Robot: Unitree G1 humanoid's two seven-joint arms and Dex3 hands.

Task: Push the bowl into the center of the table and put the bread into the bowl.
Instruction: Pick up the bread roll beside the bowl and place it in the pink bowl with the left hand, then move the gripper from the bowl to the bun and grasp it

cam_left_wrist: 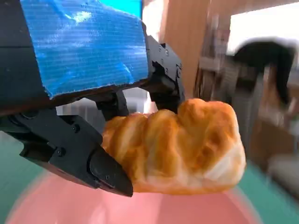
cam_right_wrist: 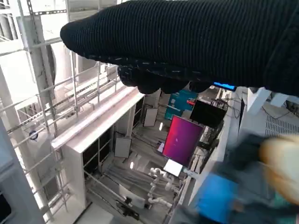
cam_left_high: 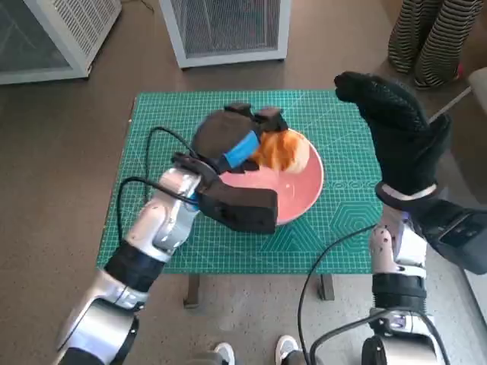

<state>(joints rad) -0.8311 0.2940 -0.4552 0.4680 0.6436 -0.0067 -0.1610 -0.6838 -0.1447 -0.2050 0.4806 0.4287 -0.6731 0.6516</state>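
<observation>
- Small table under a green gridded cutting mat (cam_left_high: 335,220): you see it filling the middle of the head view, with both forearms rising from its near edge.
- Round pink bowl (cam_left_high: 300,194): you find it on the mat near the table's centre, partly covered by the left arm.
- Right hand in the black knitted glove (cam_left_high: 396,129): you see it raised above the mat's right edge, upright and well apart from the bowl, holding nothing; whether its fingers are together or apart you cannot tell.
- Left hand, black with blue tape over its back (cam_left_high: 232,141): you see it over the bowl's far rim, its black fingers (cam_left_wrist: 100,165) pinching the bread.
- Golden-brown ridged bread roll (cam_left_wrist: 180,147): you see it held in the left hand above the bowl's pink inside.
</observation>
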